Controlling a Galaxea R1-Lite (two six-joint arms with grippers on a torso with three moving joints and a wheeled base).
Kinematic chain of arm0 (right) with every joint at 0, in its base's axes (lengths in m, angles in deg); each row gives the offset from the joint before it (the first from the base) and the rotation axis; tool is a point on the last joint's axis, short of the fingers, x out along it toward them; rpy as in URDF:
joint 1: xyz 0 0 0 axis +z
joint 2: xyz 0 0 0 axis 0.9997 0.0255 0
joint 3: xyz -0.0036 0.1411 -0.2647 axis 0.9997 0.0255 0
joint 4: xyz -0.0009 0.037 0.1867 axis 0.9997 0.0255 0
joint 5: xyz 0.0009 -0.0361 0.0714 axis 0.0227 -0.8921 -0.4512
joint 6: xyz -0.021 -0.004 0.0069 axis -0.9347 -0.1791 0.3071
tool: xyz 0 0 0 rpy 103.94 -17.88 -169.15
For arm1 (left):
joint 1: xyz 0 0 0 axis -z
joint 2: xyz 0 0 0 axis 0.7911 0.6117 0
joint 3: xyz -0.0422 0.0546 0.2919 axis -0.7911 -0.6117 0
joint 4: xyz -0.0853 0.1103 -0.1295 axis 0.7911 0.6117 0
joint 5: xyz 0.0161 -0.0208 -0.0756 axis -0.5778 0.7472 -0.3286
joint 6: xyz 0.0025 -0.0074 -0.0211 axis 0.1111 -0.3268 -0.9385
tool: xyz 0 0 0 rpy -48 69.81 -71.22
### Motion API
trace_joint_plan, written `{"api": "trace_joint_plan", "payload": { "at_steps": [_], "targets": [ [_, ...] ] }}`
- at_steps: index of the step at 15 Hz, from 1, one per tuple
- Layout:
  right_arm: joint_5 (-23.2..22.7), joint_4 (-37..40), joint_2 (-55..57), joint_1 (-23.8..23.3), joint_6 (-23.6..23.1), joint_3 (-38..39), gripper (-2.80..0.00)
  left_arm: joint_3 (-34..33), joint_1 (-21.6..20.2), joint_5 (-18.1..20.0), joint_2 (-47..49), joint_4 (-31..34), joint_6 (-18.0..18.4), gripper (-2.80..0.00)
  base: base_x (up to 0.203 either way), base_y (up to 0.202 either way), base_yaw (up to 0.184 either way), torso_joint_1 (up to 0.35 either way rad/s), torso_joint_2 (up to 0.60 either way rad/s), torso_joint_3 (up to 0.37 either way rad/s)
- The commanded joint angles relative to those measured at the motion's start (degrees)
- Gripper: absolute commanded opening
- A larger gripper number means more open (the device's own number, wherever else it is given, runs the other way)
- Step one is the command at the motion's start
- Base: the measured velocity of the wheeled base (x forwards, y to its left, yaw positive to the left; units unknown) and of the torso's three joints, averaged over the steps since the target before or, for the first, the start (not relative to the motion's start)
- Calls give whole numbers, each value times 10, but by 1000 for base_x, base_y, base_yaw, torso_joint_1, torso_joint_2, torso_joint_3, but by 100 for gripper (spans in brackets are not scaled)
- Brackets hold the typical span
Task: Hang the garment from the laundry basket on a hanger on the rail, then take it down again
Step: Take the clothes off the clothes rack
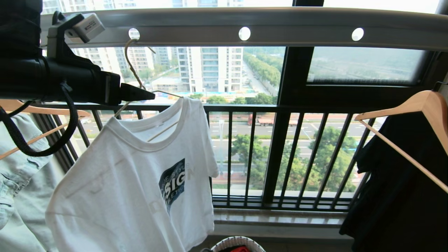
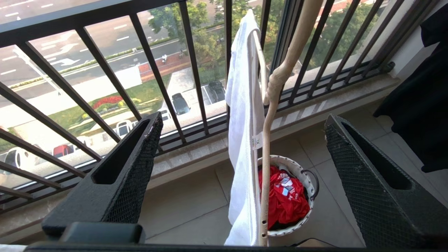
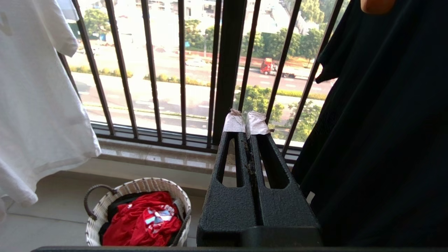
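1. Head view. Rail (image 1: 280, 29) runs across 12 o'clock, round holes along it. Hanger (image 1: 134, 70) hooks through the hole at 11 o'clock; its long stem drops to the shirt (image 1: 140, 182), which hangs on it at 7 o'clock, tilted, logo facing the camera. Left tool (image 1: 138, 93) at 9 o'clock, tip just beside the hanger stem at the collar; grip not readable from here. Wooden hangers at 9 and 3 o'clock carry denim (image 1: 17, 168) and a black garment (image 1: 395, 189). Basket (image 1: 238, 241) rim shows at 6 o'clock.

2. Left wrist view. Left tool (image 2: 241, 147) released, fingers (image 2: 119, 175) spread wide, nothing between the pads. Hanger (image 2: 271, 105) stem with its twisted neck stands in the gap, touching neither finger; shirt (image 2: 243, 140) edge-on beside it. Basket (image 2: 301, 196) on the floor below, red cloth inside.

3. Right wrist view. Right tool (image 3: 246, 122) clenched, empty, taped tips together, low down beside the black garment (image 3: 378, 122). Shirt (image 3: 38, 105) hem at 9 o'clock; basket (image 3: 136, 210) at 7 o'clock.

4. Handling. Shirt: light, limp, likely to slide off thin wire when tilted. Hanger: stiff, slim, probably slippery, free to swing in its hole. Best hold, by judgement: the stem at or just above the twisted neck, clear of cloth, then lift the hook out of the hole.
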Motion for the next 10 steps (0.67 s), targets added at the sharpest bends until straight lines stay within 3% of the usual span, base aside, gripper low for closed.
{"api": "trace_joint_plan", "payload": {
  "at_steps": [1, 7, 8, 10],
  "targets": [
    [0, 0, 0, 0, -1, 0, -280, -3, 1, 1, 7, 1, 0, 0, 0, 0, 0, 0, 0, 0],
    [-2, 0, 0, 0, -6, 0, -280, -4, 1, 1, 7, 1, 1, 0, 0, 0, 0, 0, 0, 0],
    [-2, 0, 0, 0, -6, 0, -280, -8, 1, 1, 7, 1, 3, -280, 0, 0, 0, 0, 0, 0],
    [-2, 0, 0, 0, -6, 0, -280, -20, 3, 1, 4, 1, 3, -280, 0, 0, 0, 0, 0, 0]
  ]
}}
